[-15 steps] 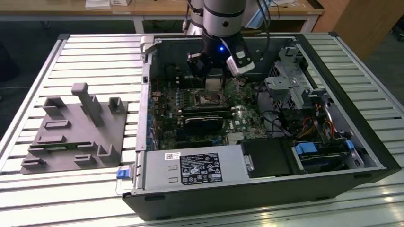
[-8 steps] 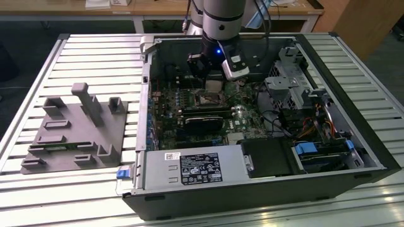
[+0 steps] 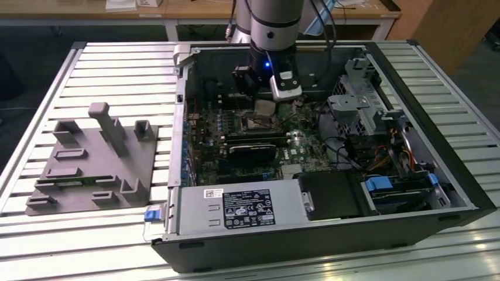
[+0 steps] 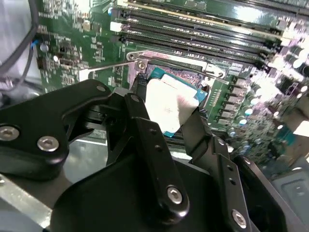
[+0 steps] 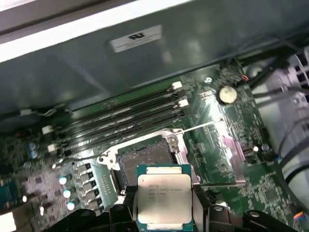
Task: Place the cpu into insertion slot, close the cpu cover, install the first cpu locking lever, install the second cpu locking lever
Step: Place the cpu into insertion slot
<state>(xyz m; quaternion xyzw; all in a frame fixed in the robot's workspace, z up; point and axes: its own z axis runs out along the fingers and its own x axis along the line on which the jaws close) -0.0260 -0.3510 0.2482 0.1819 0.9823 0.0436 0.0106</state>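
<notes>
Fixture block [image 3: 90, 161], grey and pegged, at the exterior view's left on the slatted desk [image 3: 117, 64], well apart from the work, no hindrance. Next rightward, open computer case [image 3: 312, 240] on its side, power supply [image 3: 238, 211] along the near wall, green board inside. Mid-case, tool [image 3: 264, 103] reaching inside, clamped on the cpu [image 3: 265, 108] by two opposite edges, pale face plain in both wrist views. Chip hanging over the edge of the insertion slot [image 5: 145, 162], apart from it, not yet seated; socket bare and dark. Cpu cover [image 5: 231, 147] swung up just beside the slot, locking levers [image 5: 205, 126] standing free. Likely trouble: chip apparently skewed against the socket rim in the second wrist view, hence risk of a corner landing on the contacts and bending them, or of the chip riding up on the rim, if brought down off-square; same result from any slip in the pinch. Fingers [image 4: 145, 140] close to the raised cover and one lever, so a snag possible on the way down. Memory slots [image 5: 120, 118] near the socket on one side, probably out of the way. Further toward the exterior view's right, drive cage [image 3: 363, 111], loose cables [image 3: 352, 155] and a blue-tabbed bay [image 3: 387, 186], all well apart from the socket.
</notes>
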